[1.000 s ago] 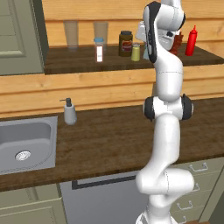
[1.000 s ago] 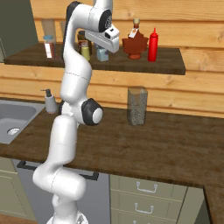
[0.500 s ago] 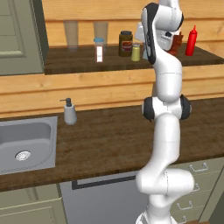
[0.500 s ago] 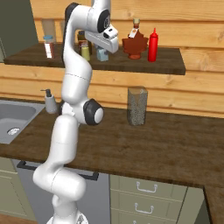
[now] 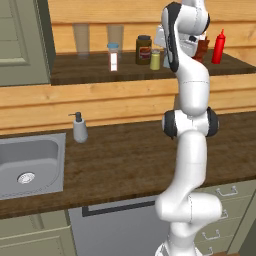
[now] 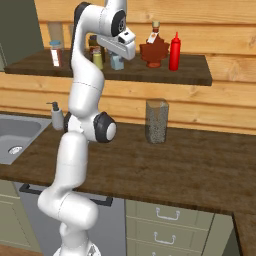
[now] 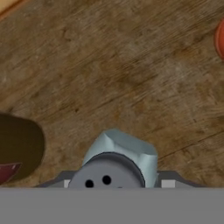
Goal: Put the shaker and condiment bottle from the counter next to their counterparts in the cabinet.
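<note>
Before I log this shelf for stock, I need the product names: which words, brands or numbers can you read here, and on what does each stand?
No text can be read.
Dark jar: label on its front, too blurred to read.
Brown sauce bottle: label on its narrow neck, too small to read.
See-through container with a blue cap: white label on its front, no letters legible.
Red condiment bottle, shaker and soap dispenser: no lettering visible.

The glossy white, rounded-segment robot arm (image 5: 189, 150) has smooth tubular links joined by dark grey-black circular joint caps; a boxy white hand (image 6: 119, 46) sits at its end.
</note>
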